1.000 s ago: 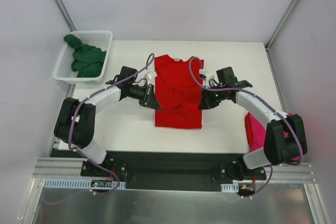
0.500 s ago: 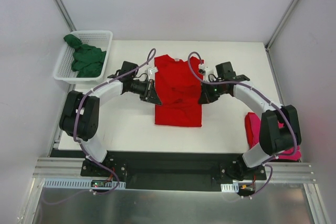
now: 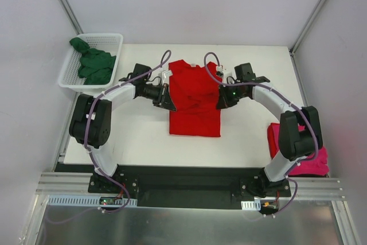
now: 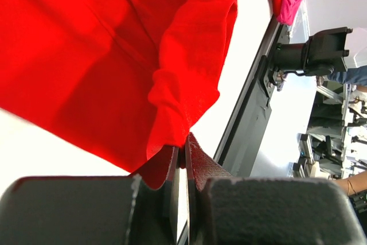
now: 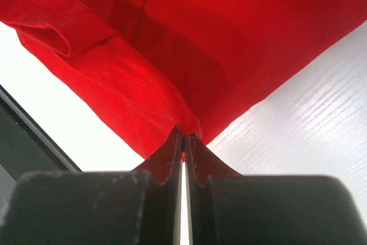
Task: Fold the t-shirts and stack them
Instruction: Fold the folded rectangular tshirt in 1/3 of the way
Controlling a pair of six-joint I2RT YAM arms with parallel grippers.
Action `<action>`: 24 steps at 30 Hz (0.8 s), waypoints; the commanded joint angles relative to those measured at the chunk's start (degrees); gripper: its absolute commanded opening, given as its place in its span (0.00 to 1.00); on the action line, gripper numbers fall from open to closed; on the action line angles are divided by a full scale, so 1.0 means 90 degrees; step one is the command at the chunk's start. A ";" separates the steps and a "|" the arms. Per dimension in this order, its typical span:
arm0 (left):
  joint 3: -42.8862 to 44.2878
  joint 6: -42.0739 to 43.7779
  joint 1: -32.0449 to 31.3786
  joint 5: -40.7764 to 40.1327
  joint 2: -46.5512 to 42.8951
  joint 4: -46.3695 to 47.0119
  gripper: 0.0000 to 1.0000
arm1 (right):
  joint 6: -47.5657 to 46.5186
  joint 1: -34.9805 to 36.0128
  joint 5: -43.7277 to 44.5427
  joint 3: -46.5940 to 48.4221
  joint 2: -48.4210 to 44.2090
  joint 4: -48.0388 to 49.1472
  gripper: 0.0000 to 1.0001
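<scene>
Bare white table (image 3: 137, 136) lies open along the near edge, in front of the hem of the red t-shirt (image 3: 195, 116), and across the far right corner. The left arm (image 3: 114, 93) and right arm (image 3: 275, 98) arch inward and block the shirt's two sides. The left gripper (image 3: 171, 105) pinches its left edge and the right gripper (image 3: 219, 102) pinches its right edge. A white mesh basket (image 3: 117, 55) holding the green t-shirt (image 3: 92, 67) fills the far left corner. The pink t-shirt (image 3: 318, 164) is heaped at the near right edge, behind the right arm's upright link. Pale walls (image 3: 183, 4) close in on three sides.
</scene>
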 commanded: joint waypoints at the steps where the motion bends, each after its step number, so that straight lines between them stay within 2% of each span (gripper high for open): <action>1: 0.0327 0.0324 0.0082 0.0046 0.0098 -0.0119 0.00 | -0.0205 -0.0045 -0.0110 0.0300 0.0094 0.0021 0.01; 24: 0.0777 0.0832 0.0082 -0.0052 0.0888 -0.0334 0.00 | -0.0313 -0.0035 0.0076 0.0759 0.0895 0.0129 0.01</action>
